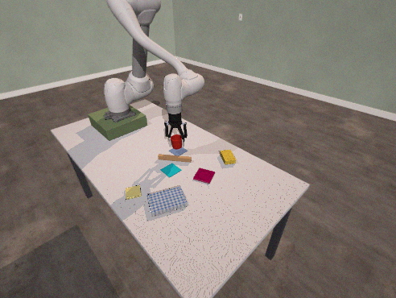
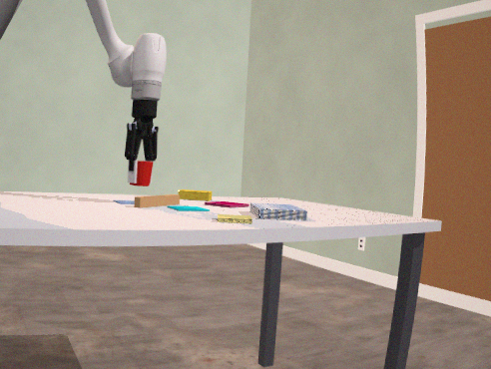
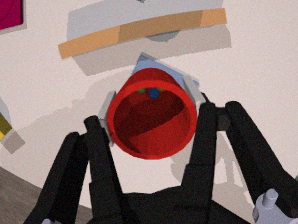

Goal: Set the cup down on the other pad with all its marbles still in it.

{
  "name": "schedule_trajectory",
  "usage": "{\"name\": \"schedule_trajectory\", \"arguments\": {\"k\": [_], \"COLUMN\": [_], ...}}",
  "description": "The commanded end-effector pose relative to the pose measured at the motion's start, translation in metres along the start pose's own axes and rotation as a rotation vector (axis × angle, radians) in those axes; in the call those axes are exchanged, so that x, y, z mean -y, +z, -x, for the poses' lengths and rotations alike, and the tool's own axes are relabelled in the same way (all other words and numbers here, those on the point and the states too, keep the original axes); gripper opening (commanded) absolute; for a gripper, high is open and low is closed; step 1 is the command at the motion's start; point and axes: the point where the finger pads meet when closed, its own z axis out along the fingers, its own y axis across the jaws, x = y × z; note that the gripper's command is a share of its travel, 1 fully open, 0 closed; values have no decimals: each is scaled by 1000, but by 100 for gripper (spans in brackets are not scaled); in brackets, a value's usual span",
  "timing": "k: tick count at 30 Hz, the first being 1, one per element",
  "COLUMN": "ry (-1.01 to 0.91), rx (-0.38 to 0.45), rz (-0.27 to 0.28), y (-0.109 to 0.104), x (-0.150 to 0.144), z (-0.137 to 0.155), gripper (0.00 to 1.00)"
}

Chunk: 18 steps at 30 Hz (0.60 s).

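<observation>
because the cup point(image 2: 144, 173) must travel without spilling, the gripper point(image 2: 141, 161) holds it by its sides, fingers closed around the red wall, and the cup hangs in the air well above the bench point(image 2: 349, 221). it looks close to upright, perhaps slightly tilted. the wrist view looks down into its open mouth, where a few small marbles point(image 3: 152, 92), green and blue, lie against the far inner wall; how many there are cannot be told.

a pale blue pad point(image 1: 179, 151) lies on the bench directly under the cup. just beyond it a thin wooden rail point(image 1: 175, 158) lies across the way like a low barrier, and past the rail sits a teal pad point(image 1: 171, 169), which seems to be the other pad the task names. the height of the cup makes sense as clearance for crossing that rail without touching it.

other flat things sit farther out: a magenta square point(image 1: 204, 175), a yellow block point(image 1: 228, 156), a pale yellow square point(image 1: 133, 192) and a blue checked block point(image 1: 167, 200). none should receive the cup.

the arm rises from a green base point(image 1: 134, 126) at the bench's far corner. judging by this, the carry over the rail and the lowering onto the teal pad are not yet done.
</observation>
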Motion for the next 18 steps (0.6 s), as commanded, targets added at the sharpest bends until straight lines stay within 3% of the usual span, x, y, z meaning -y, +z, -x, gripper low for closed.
{"name": "schedule_trajectory", "arguments": {"k": [1, 18], "ry": [0, 0], "rx": [0, 0], "rz": [0, 0], "y": [0, 0], "x": [0, -1], "z": [-8, -76], "gripper": [49, 49]}}
